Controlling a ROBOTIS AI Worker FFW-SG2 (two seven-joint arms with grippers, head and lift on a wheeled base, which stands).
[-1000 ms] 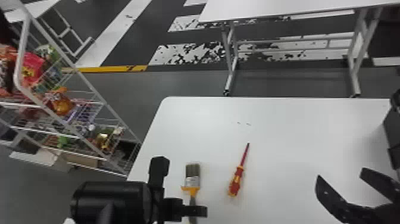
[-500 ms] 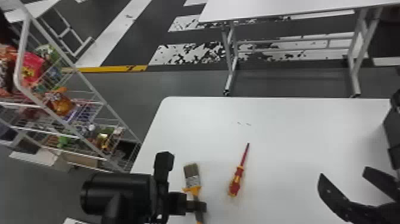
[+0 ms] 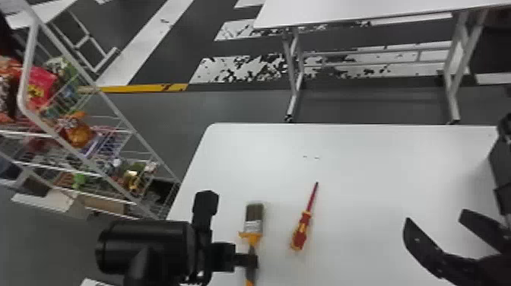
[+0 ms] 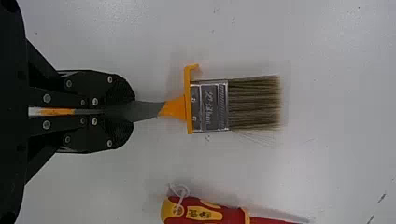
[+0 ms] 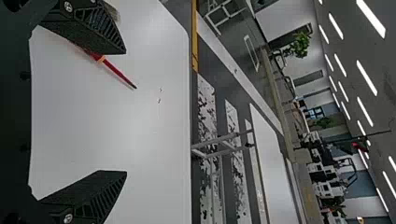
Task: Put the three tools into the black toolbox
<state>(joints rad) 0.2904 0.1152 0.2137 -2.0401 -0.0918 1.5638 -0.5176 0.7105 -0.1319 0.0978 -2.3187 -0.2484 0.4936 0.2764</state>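
Probably a workshop or lab hall: striped floor (image 3: 152, 42), stocked wire rack (image 3: 23, 85), white tables (image 3: 372, 163), ceiling lights (image 5: 371, 18)

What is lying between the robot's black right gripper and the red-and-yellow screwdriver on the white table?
Nothing lies there: the head view shows a bare stretch of white tabletop between the open right gripper and the screwdriver.
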